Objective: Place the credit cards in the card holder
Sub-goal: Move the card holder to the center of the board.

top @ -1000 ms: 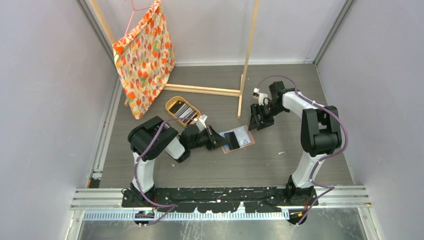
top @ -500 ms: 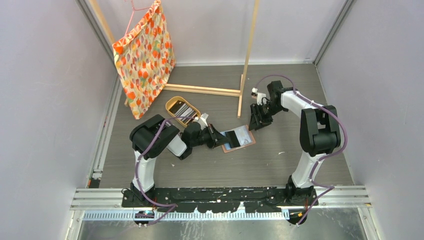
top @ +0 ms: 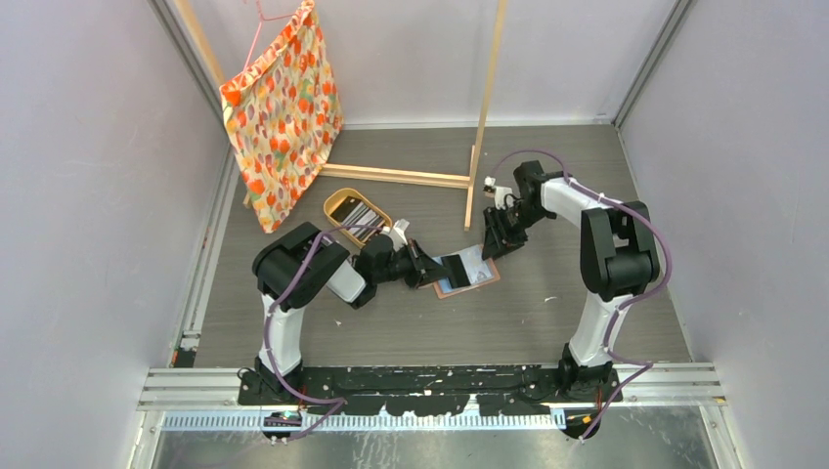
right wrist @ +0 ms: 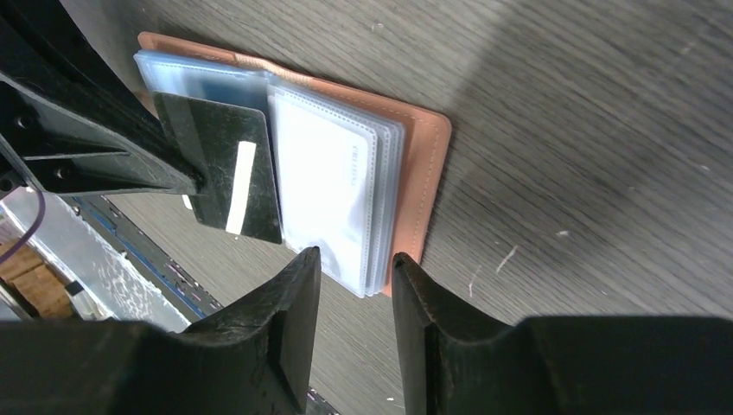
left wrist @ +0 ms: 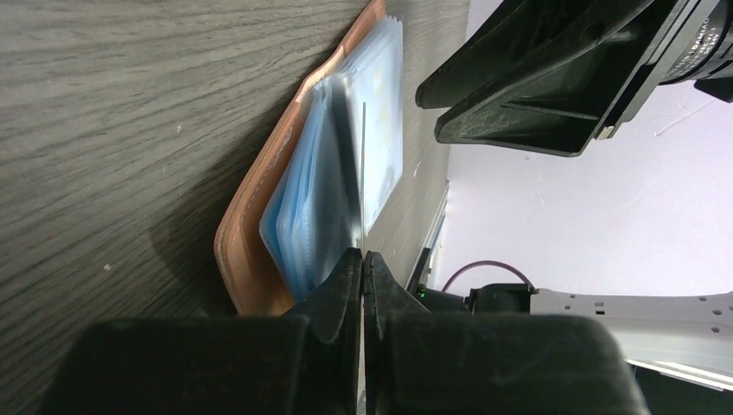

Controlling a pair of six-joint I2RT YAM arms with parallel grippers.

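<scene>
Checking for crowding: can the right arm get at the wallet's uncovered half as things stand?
Probably yes. The right fingers hang open over the wallet, by its uncovered half, with nothing between. The left fingers pinch a black card over the other half only.

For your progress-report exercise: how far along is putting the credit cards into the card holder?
Done: card holder lies open, one white card seemingly pocketed. In hand: left hand pinches a black card edge-on at its sleeves. Left: more cards wait in the tray.

Salmon-brown card holder (right wrist: 430, 156), black card (right wrist: 216, 147) with a pale stripe — orange-patterned cloth (top: 283, 107).
</scene>
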